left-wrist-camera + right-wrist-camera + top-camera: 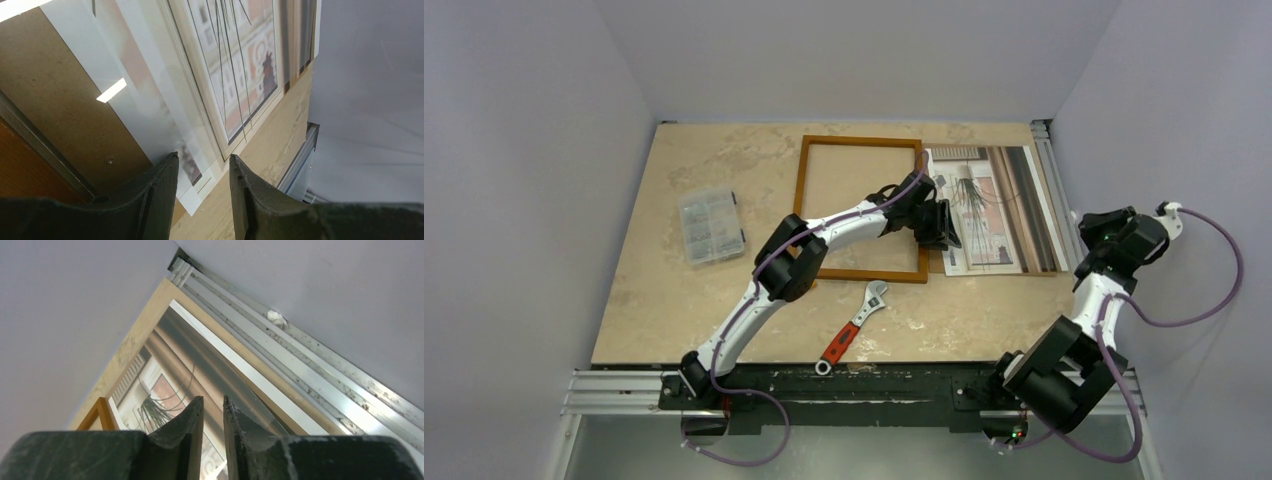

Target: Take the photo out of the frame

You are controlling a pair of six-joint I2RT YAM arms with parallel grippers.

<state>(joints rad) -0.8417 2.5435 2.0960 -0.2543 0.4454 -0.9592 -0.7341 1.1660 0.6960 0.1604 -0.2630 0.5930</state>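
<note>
The frame (861, 141), a narrow orange-brown wooden border, lies flat at the back middle of the table with bare tabletop showing through it; one corner (100, 412) shows in the right wrist view. The photo (994, 200) lies flat just right of it, out of the frame, showing a window, a spindly plant and brown curtains (245, 65) (160, 390). My left gripper (944, 232) hovers over the photo's near left corner, jaws apart with nothing between them (202, 160). My right gripper (1096, 240) hangs beside the photo's right edge, jaws a narrow gap apart and empty (213, 399).
A cork-brown board (55, 95) sticks out under the photo's left side. A glossy clear sheet (280, 405) covers part of the photo. A red-handled wrench (854, 325) lies near the front edge, a clear parts box (711, 225) at left. A metal rail (300, 355) borders the table's right side.
</note>
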